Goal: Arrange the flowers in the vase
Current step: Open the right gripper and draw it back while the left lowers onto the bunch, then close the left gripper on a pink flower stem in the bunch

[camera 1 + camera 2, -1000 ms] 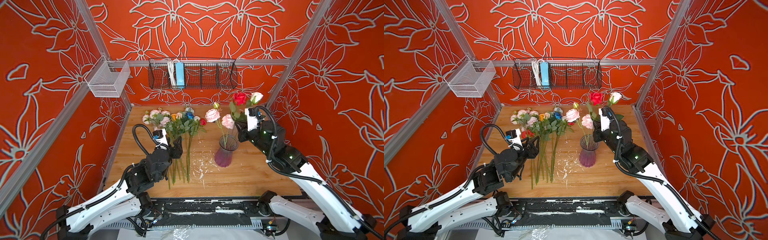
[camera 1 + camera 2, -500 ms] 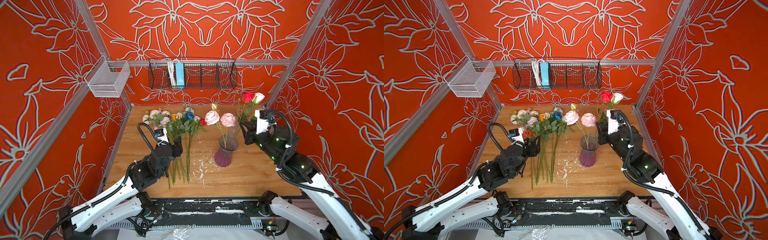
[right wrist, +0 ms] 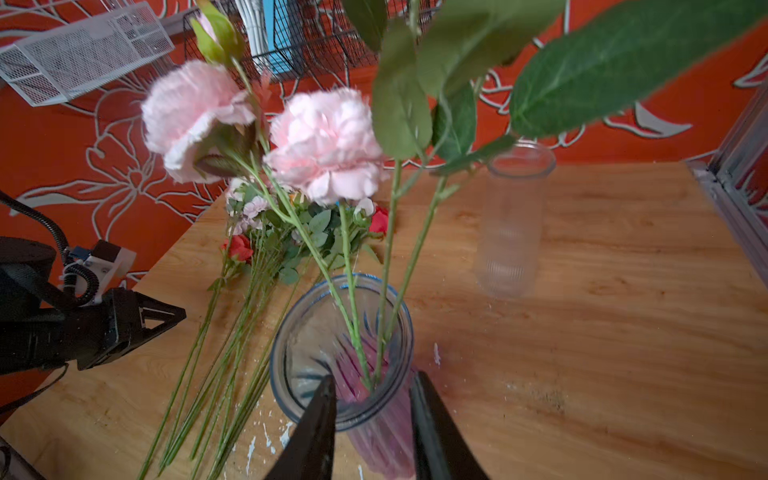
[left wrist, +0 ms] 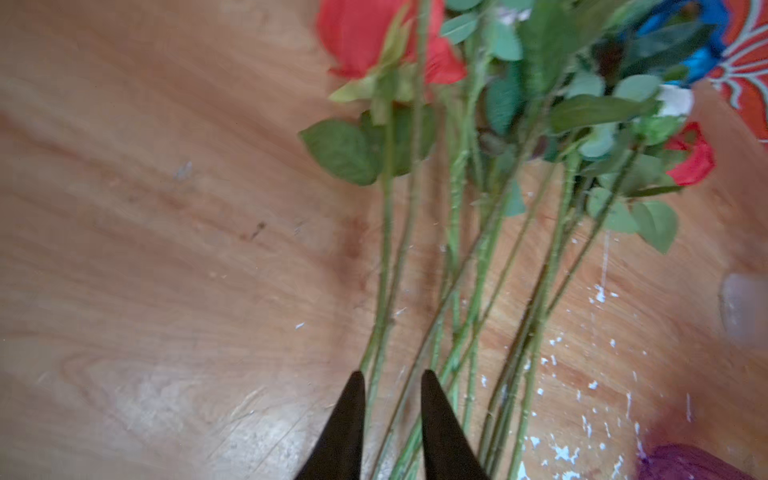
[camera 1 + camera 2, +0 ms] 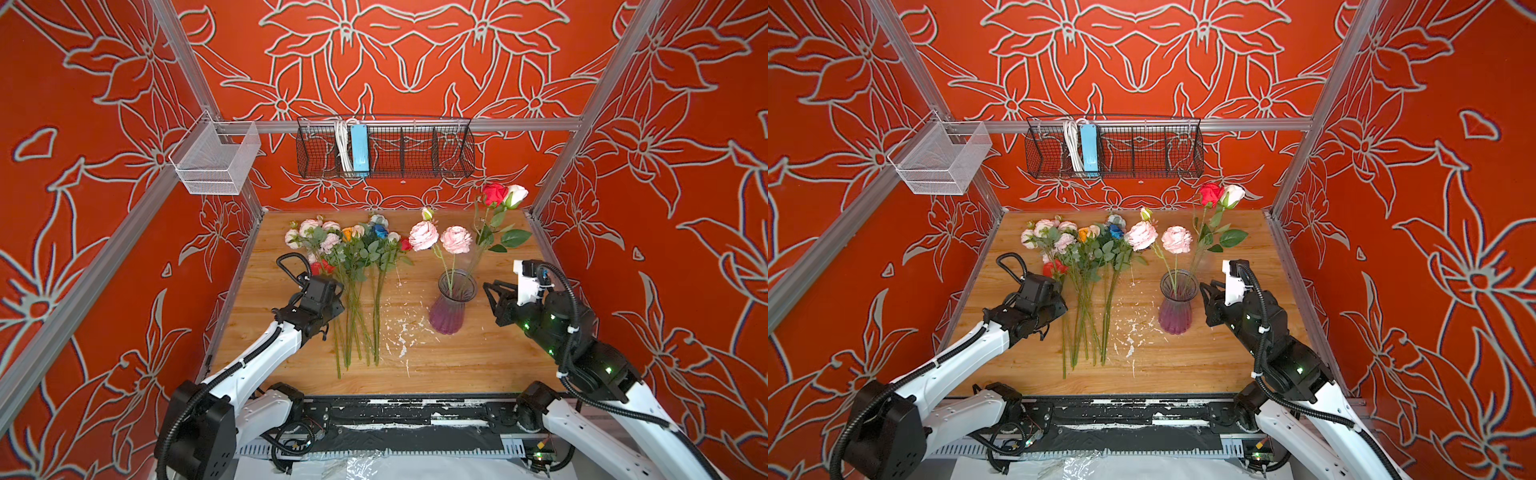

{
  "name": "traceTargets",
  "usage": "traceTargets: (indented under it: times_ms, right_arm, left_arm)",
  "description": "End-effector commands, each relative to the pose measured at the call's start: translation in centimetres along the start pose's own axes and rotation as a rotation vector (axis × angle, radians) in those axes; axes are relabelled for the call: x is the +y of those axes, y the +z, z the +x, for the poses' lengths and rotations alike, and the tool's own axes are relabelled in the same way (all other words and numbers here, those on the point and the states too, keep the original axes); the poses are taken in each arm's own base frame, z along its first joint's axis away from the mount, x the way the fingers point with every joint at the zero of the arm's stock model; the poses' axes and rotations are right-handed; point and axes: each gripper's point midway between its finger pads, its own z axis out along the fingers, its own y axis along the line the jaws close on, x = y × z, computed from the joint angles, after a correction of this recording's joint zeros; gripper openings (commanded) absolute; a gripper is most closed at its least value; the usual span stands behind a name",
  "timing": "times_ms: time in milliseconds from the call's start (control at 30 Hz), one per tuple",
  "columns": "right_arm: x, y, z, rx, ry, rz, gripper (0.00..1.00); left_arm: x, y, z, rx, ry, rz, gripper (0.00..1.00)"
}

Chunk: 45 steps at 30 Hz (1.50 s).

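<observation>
The vase (image 5: 451, 307) (image 5: 1177, 307) (image 3: 340, 353) is glass, clear at the rim and purple below, and stands right of the table's middle. In it stand two pale pink ruffled flowers (image 5: 424, 235) (image 3: 328, 141), a red rose (image 5: 493, 193) and a white rose (image 5: 516, 195). More flowers (image 5: 357, 249) (image 5: 1088, 245) lie in a bunch on the left, stems toward me. My left gripper (image 4: 392, 374) (image 5: 340, 305) is coming down above those stems, jaws narrowly open. My right gripper (image 3: 374, 380) (image 5: 492, 297) hangs open and empty just right of the vase.
A clear ribbed glass (image 3: 511, 220) stands behind the vase. A black wire basket (image 5: 384, 145) and a white mesh basket (image 5: 216, 162) hang on the back frame. White flecks (image 5: 399, 332) dot the wooden table (image 5: 478, 365). Metal posts edge both sides.
My right gripper opened, let go of the red and white roses, which stay in the vase, and drew back to the right and down. My left gripper's jaws narrowed over the lying stems.
</observation>
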Motion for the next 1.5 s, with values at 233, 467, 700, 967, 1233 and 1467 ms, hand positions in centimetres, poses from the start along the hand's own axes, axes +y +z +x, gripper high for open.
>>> traceTargets:
  times_ms: [233,467,700,967,1233,1467]
  right_arm:
    - [-1.0,0.5,2.1,0.047,0.043,0.034,0.32]
    - [-1.5,0.2,2.3,0.046,0.040,0.062,0.32]
    - [-1.7,0.5,2.3,0.053,0.034,0.074,0.32]
    - [-2.0,0.6,2.4,0.060,0.034,0.094,0.32]
    - [-2.0,0.5,2.4,0.061,0.037,0.093,0.32]
    - [-1.8,1.0,2.7,0.067,0.058,0.083,0.32]
  left_arm:
    - [2.2,1.6,3.3,0.135,-0.040,-0.064,0.28]
    - [2.5,2.4,3.6,0.133,-0.005,-0.060,0.27]
    - [1.9,3.4,3.6,0.140,0.034,-0.036,0.32]
    - [1.2,3.6,3.6,0.181,0.095,-0.037,0.34]
    - [-0.2,0.3,0.8,0.083,0.081,0.007,0.26]
    - [-1.8,0.9,0.4,0.103,0.081,0.041,0.35]
